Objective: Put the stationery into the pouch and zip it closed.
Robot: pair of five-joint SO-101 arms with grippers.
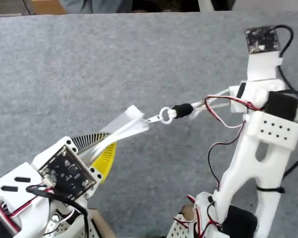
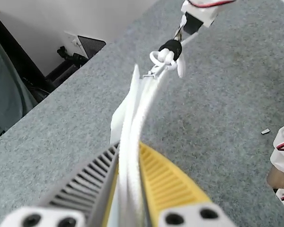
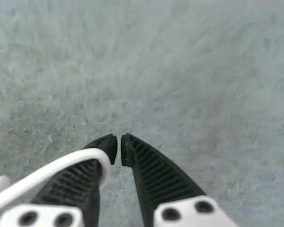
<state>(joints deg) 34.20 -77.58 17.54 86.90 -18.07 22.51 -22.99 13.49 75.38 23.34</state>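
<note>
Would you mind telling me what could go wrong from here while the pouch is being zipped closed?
1. In the right wrist view a white loop lies around one finger of the right claw, not between its tips, so it might slip off under pull.
2. The left claw pinches the pouch near one end only; a hard tug may drag it free.

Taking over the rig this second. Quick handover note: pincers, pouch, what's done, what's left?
Left pincer: shut on one end of the white pouch.
Right pincer: shut, with the zip pull cord looped around one finger, at the pouch's other end.
Done: pouch is gripped at one end.
Can't tell: whether the stationery is inside, or whether the zip is fully closed.
Left: check both, finish the zip if needed, then release.
</note>
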